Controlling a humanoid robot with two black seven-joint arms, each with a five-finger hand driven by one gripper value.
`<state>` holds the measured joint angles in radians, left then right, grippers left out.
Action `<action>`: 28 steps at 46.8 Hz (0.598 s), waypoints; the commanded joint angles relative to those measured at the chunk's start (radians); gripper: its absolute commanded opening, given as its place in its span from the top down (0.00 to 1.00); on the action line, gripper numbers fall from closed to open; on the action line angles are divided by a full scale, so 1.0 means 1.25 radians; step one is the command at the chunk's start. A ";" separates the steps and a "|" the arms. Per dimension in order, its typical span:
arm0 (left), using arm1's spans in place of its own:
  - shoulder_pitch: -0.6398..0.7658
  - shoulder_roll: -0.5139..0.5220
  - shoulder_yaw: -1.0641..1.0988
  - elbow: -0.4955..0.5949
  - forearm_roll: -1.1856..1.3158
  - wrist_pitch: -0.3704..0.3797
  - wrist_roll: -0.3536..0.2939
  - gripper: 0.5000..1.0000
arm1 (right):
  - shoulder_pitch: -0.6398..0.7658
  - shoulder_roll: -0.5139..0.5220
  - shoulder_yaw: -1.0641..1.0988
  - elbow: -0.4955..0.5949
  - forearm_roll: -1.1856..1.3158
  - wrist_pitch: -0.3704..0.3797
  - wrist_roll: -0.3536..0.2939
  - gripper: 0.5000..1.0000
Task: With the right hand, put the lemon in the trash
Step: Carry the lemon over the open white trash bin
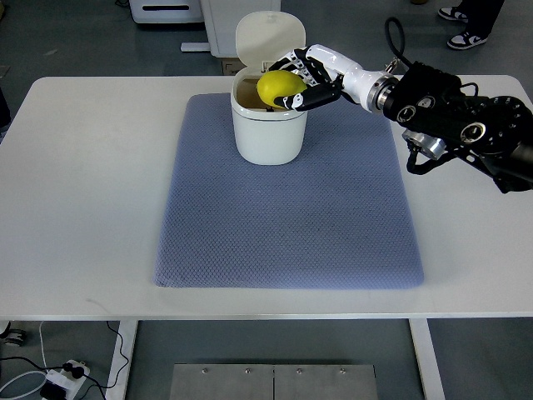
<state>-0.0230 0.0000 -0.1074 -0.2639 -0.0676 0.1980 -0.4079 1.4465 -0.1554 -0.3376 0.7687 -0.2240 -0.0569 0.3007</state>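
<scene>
A yellow lemon [278,87] is held in my right hand [301,80] directly over the open mouth of a white trash bin [266,132]. The bin stands at the back of a blue-grey mat [287,208], its lid [268,36] flipped up behind it. My right arm [450,117] comes in from the right edge. The white and black fingers [311,98] curl around the lemon's right side. The left arm does not show.
The mat lies on a white table [83,192]. A person's feet in sneakers [462,25] show at the top right beyond the table. A white cabinet [225,21] stands behind the bin. Cables and a power strip [58,379] lie on the floor at the lower left.
</scene>
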 commanded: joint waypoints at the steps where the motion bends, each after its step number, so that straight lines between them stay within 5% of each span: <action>1: 0.000 0.000 0.000 0.000 0.000 0.000 0.000 0.00 | 0.000 0.011 0.000 -0.010 0.000 0.000 -0.009 1.00; 28: 0.000 0.000 0.000 0.000 0.000 0.000 0.000 0.00 | 0.029 0.043 0.000 -0.043 0.001 0.000 -0.047 1.00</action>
<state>-0.0230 0.0000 -0.1074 -0.2639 -0.0675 0.1980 -0.4082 1.4862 -0.1066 -0.3367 0.7263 -0.2231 -0.0568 0.2517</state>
